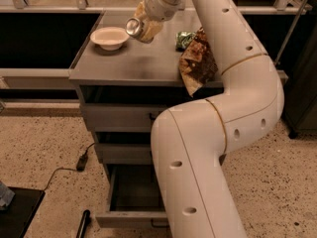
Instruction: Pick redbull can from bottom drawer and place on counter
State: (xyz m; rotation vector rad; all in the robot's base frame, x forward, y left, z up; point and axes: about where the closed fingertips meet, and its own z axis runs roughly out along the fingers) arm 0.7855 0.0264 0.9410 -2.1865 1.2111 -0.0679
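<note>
**Aloft with the redbull can (132,27) over the worktop (124,68)**

Held in the gripper (143,29) above the far half of the worktop, clear of the grey surface. Tilted, with the shiny silver top turned left and toward the near side. Pinched between the tan jaws, which close on the body of the can. Just right of a white bowl (110,36), which rests on the worktop near the far left corner.

Carried by the big white arm (213,148), which rises from the near right, bends past the right end of the worktop and runs back to the far middle.

Right of the gripper, on the worktop: a green wrinkled packet (184,38). Just nearer than that, a brown chip bag (197,63), drooping over the near right edge and partly behind the arm.

Below the worktop, two shallow grey drawers (119,118). Under them the bottom drawer (130,216), pulled out toward the near side, dark inside, its right part hidden by the arm.

On the speckled floor (44,138) at left: a black cable with a plug (81,161), and a black rod-like thing (83,223) beside the near left corner of the bottom drawer.
</note>
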